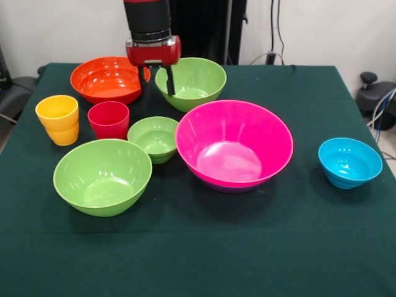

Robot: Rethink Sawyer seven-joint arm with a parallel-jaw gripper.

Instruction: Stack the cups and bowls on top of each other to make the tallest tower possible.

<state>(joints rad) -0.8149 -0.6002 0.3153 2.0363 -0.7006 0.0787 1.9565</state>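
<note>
My gripper [156, 80] is hanging at the near-left rim of the far green bowl [192, 81], fingers spread, one inside the rim and one outside, between it and the orange bowl [105, 79]. The yellow cup [58, 119] and red cup [109, 119] are sitting side by side. The small green bowl [154, 138], the pink bowl [234, 145] and the near green bowl [102, 176] are standing separately, the blue bowl [349, 162] well apart.

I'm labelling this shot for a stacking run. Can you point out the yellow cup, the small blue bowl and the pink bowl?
yellow cup [57, 119]: front view, on its outer wall.
small blue bowl [350, 162]: front view, on its inner floor.
pink bowl [232, 154]: front view, on its inner floor.
</note>
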